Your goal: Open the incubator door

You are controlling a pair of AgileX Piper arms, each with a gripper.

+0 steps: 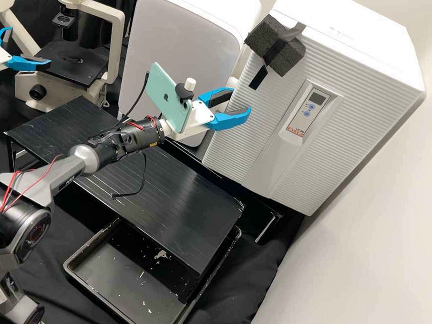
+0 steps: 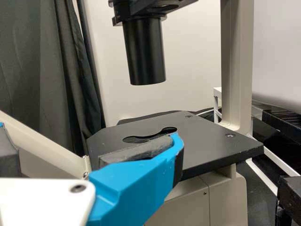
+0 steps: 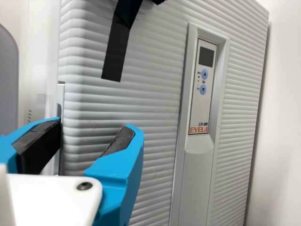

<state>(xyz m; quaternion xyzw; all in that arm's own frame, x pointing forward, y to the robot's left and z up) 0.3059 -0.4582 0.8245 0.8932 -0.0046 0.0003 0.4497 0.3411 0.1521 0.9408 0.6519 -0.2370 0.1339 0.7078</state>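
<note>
The big white incubator (image 1: 384, 73) stands upright at the back of the worktop, its ribbed pale plastic door (image 1: 253, 131) apparently shut. Beside it is a rounded white appliance with a grey front (image 1: 177, 49); nearer lie a black grooved platform (image 1: 165, 197) and, partly beneath that, a shallow black tray (image 1: 116, 276). An off-white microscope with a black stage (image 1: 115, 32) stands farther off. The right gripper (image 1: 241, 100) is at the door's side edge, its jaws spread with nothing clamped; the left gripper (image 1: 30, 46) is by the microscope, its jaws also apart and without a load. Dark grey foam (image 1: 275, 45) sits at the door's top, above the inset control panel (image 3: 203, 89) and a strip of black tape (image 3: 115, 56). The door should feel stiff and fairly heavy, swinging on hinges, perhaps with a seal resisting at first. Its ribbed face looks too slick and flat to pinch, so the side edge, by the narrow metallic strip (image 3: 61, 99), seems the place to hook and draw outward, clear of the panel.
</note>
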